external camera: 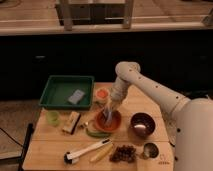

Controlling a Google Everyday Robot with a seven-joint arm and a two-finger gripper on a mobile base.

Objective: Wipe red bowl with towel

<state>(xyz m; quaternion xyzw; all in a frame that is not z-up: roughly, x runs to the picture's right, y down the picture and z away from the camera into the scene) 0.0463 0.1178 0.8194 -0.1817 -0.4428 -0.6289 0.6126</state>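
The red bowl [109, 122] sits near the middle of the wooden table [45, 150]. My white arm reaches in from the right, and my gripper [111, 111] points down into the bowl. A pale bluish towel [107, 118] hangs from the gripper and touches the inside of the bowl. The gripper is shut on the towel.
A green tray [56, 93] with a grey sponge [76, 96] stands at back left. An orange cup [101, 94], a green cup [52, 118], a dark bowl [142, 124], a white-handled brush [86, 151], a banana [101, 153], grapes [123, 153] and a metal cup [150, 150] surround the red bowl.
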